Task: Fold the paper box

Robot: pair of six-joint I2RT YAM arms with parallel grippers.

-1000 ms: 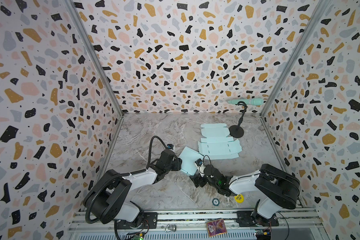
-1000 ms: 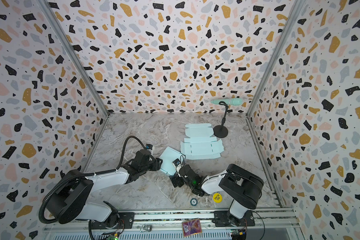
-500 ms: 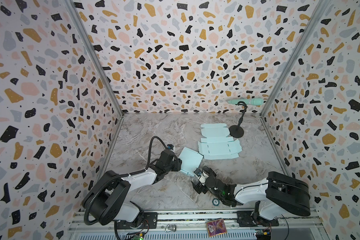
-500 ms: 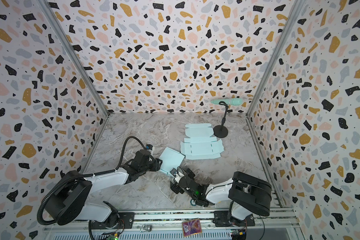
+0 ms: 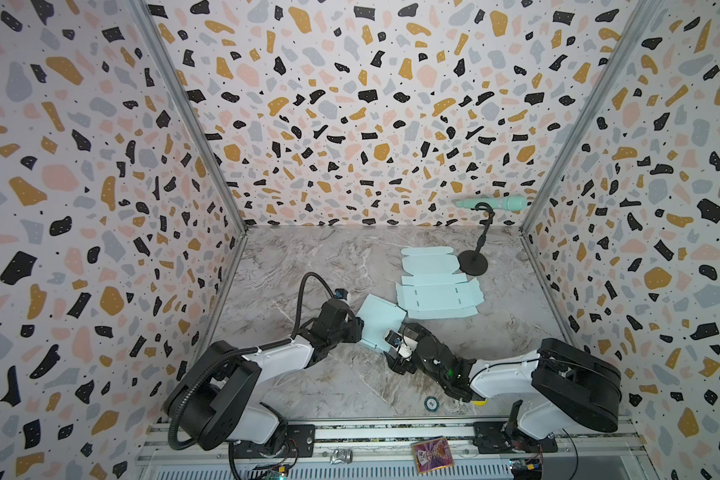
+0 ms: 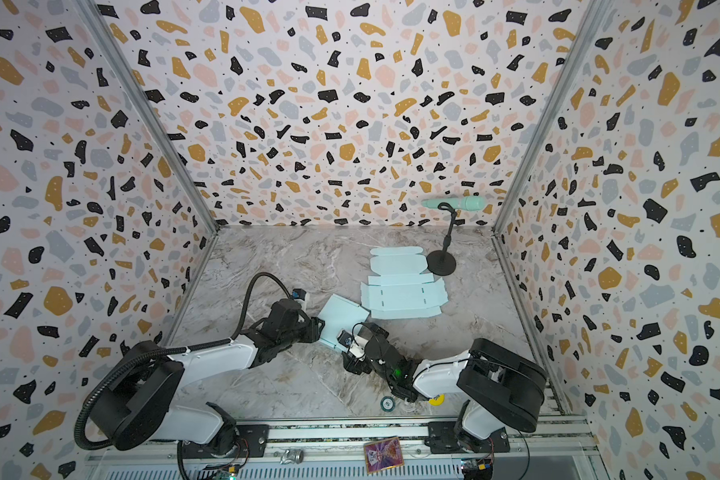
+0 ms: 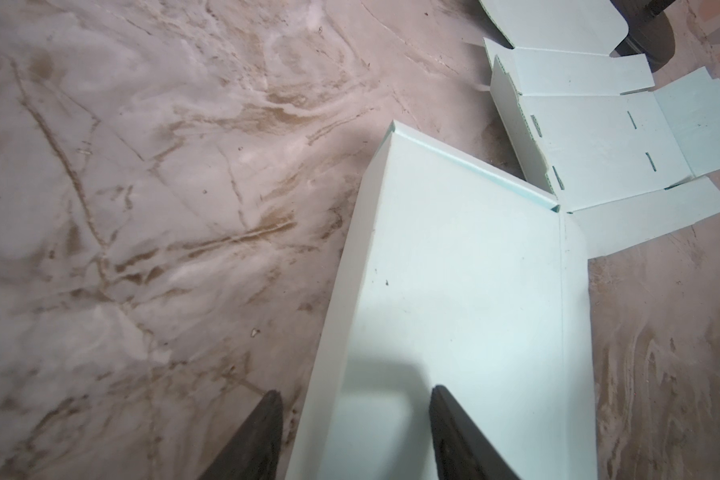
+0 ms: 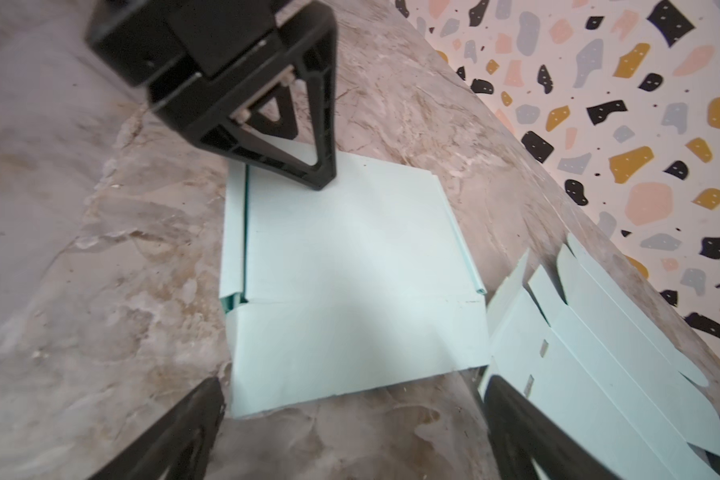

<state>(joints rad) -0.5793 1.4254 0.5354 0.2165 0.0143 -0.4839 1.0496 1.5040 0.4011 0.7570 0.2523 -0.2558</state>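
The right tool (image 8: 354, 386) has come off the box (image 5: 381, 322) and gapes wide just short of it. The box lies closed, one corner at the blank's (image 5: 437, 297) edge, so the fold looks nearly done, bar a slit along the side away from the blank. The left tool (image 7: 355, 392) sits half-wide astride the left side, one finger on the box's top; whether it pinches, I cannot tell.

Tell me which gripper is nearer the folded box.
Left. The left gripper straddles an edge of the folded box; the right gripper stands open just short of it.
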